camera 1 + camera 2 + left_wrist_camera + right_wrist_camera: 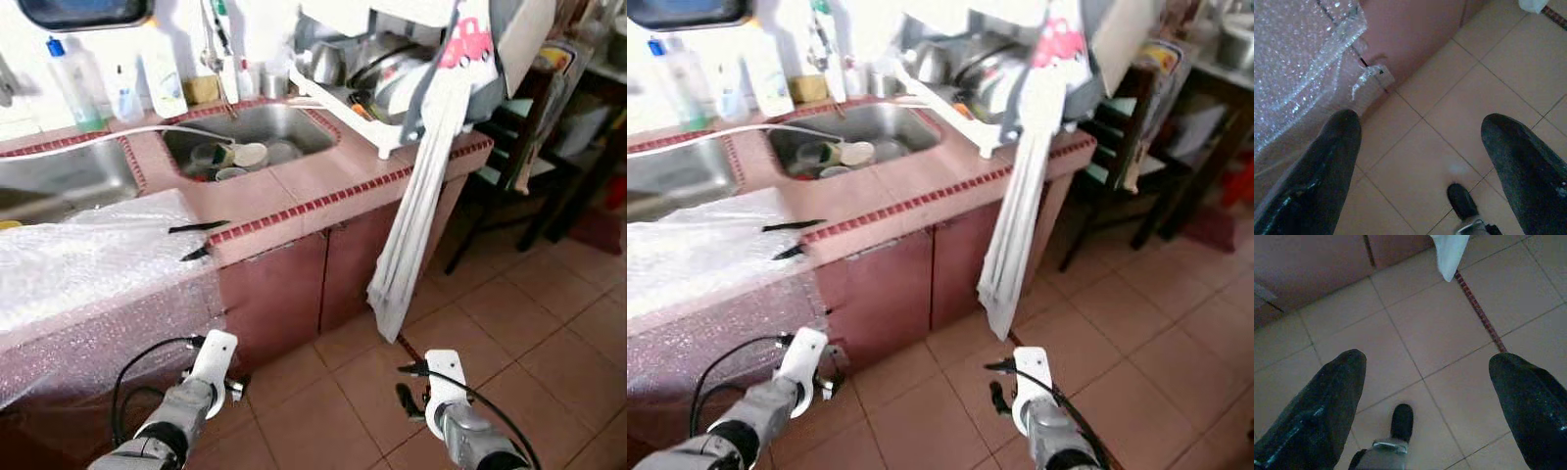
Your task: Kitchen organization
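Note:
A tiled counter [294, 196] runs across the scene with a steel sink [250, 132] set into it, holding several cups and bowls [240, 157]. A white dish rack [382, 83] with pots and lids stands to the sink's right. Two strips of black tape [201, 227] lie at the edge of a bubble wrap sheet [88, 259] on the counter. My left arm [191, 392] and right arm [451, 406] hang low in front of the cabinets. The left gripper [1422, 122] is open over the floor tiles. The right gripper [1427, 360] is open too, with nothing between its fingers.
A white cloth [421, 196] hangs from the rack down past the cabinet doors [294, 284]. Bottles [162, 69] line the wall behind the sink, and a second sink [59, 176] lies at the left. A dark chair [509, 147] stands at the right on the tiled floor [529, 333].

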